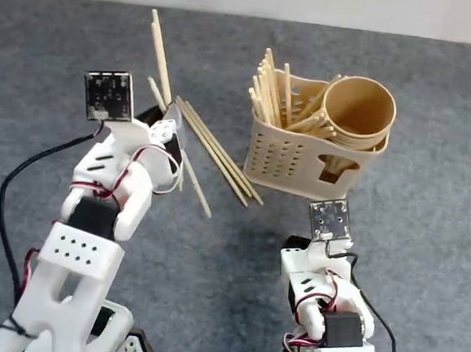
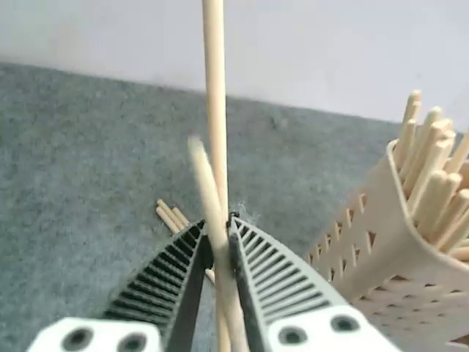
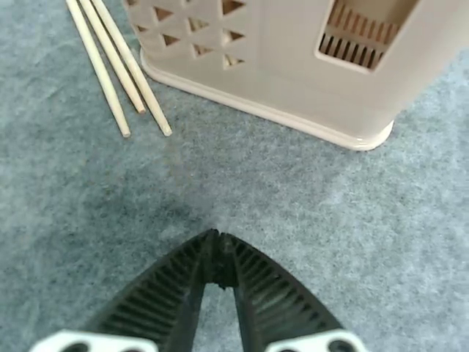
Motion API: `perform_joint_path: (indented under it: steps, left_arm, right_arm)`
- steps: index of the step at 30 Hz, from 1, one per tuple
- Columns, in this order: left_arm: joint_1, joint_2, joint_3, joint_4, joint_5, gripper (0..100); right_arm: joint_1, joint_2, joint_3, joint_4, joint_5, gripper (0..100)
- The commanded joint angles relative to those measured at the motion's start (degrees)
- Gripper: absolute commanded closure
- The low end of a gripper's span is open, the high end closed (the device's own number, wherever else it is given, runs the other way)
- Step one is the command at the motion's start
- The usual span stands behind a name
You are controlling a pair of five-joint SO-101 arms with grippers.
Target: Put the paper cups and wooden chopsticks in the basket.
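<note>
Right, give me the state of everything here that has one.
Left jaws: shut on held chopsticks, raised off the table.
Right jaws: shut, empty.
Basket: upright, partly filled.
Paper cups: nested, in the basket.
Stored chopsticks: standing on end in the basket.
Loose chopsticks: lying on the table beside the basket.

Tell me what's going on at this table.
The left gripper is shut on wooden chopsticks, holding them raised beside the basket. The basket holds stacked paper cups and a bunch of chopsticks. A few loose chopsticks lie on the grey table between that arm and the basket. The right gripper is shut and empty, low over the table in front of the basket.
</note>
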Motion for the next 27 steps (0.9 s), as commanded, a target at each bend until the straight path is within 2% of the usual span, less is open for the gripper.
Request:
perform_joint_path:
  steps: [1,15,23,27]
  left_arm:
    - [-0.4,-4.1,-4.4,-1.0,-0.2,100]
    - [-0.3,-5.8,-19.2,-1.0,-0.1,100]
    - [-0.2,-6.2,-21.2,-1.0,0.1,100]
    - [4.1,-6.3,-24.3,0.3,0.0,100]
  right_arm:
    - [0.5,-0.9,8.8,-1.1,-0.2,99.3]
    - [0.5,-0.9,8.8,-1.1,-0.2,99.3]
    - [0.5,-0.9,8.8,-1.1,-0.2,99.3]
    - [0.5,-0.9,8.8,-1.1,-0.2,99.3]
